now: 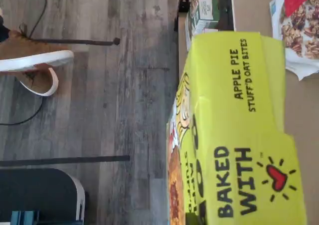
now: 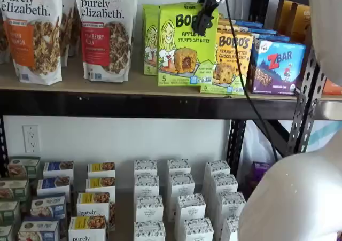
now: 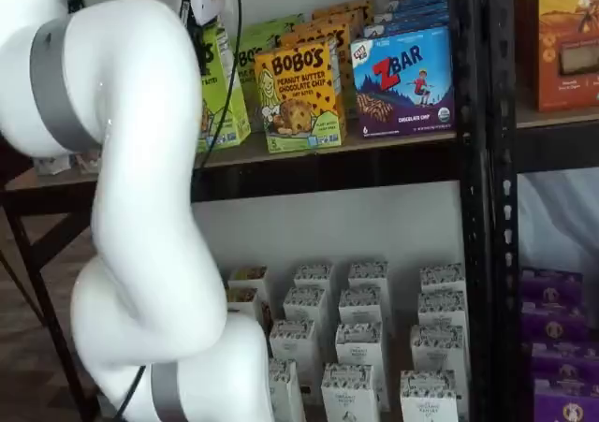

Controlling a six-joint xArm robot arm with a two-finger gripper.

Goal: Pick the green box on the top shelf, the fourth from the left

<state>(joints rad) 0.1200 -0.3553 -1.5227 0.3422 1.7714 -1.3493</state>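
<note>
The green box is a lime carton printed "Apple Pie Stuff'd Oat Bites". It stands at the front edge of the top shelf, ahead of a second lime carton behind it on the left. My gripper comes down from above, its black fingers closed on the box's upper right corner. In the wrist view the green box's top face fills much of the picture's right half close up. In a shelf view my white arm hides most of the green box, and the gripper sits at its top.
A yellow-orange Bobo's box and a blue ZBar box stand just right of the green box. Granola bags stand to its left. A black upright is at the right. Small white cartons fill the lower shelf. A shoe shows on the floor.
</note>
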